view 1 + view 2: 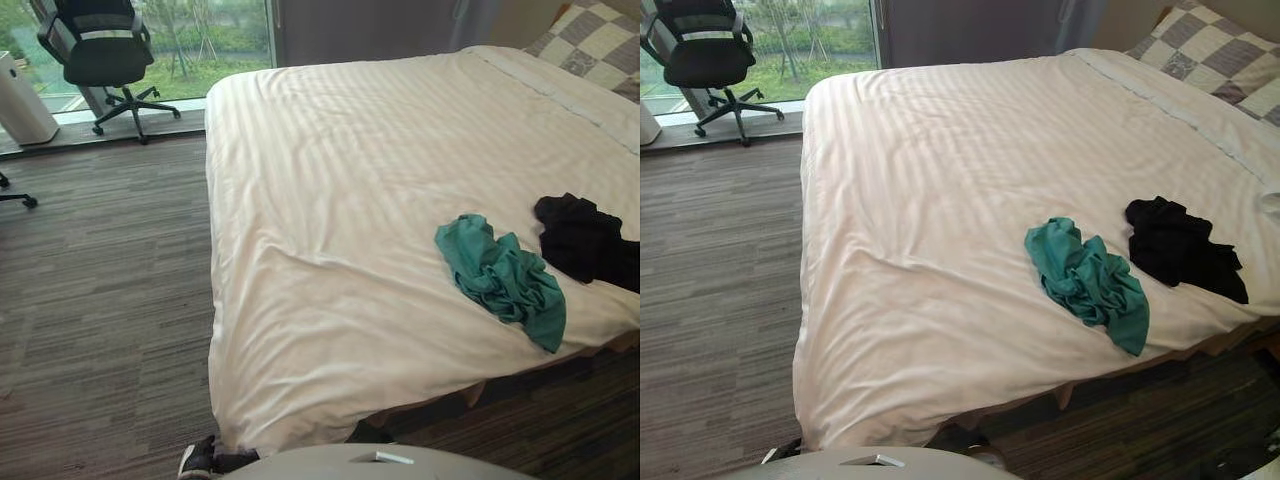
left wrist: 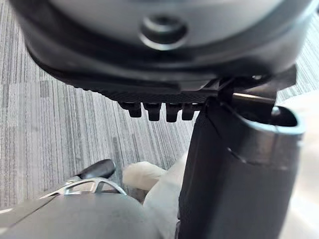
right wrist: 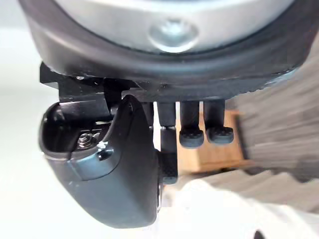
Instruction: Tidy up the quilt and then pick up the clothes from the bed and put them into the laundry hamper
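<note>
A white striped quilt [image 1: 380, 180] lies spread nearly flat over the bed, with light creases near its foot corner. A crumpled teal garment [image 1: 500, 275] rests on it close to the near edge. Just to its right lies a black garment [image 1: 1180, 245], apart from the teal one. My left hand [image 2: 234, 164] hangs low over the carpet by the bed's corner, fingers relaxed and holding nothing. My right hand [image 3: 114, 169] hangs beside the quilt's edge, fingers straight and empty. Both hands are well short of the clothes.
A checkered pillow [image 1: 595, 40] sits at the head of the bed, far right. A black office chair [image 1: 100, 50] and a white floor unit [image 1: 22, 100] stand by the window at the far left. Grey striped carpet [image 1: 100, 300] stretches left of the bed.
</note>
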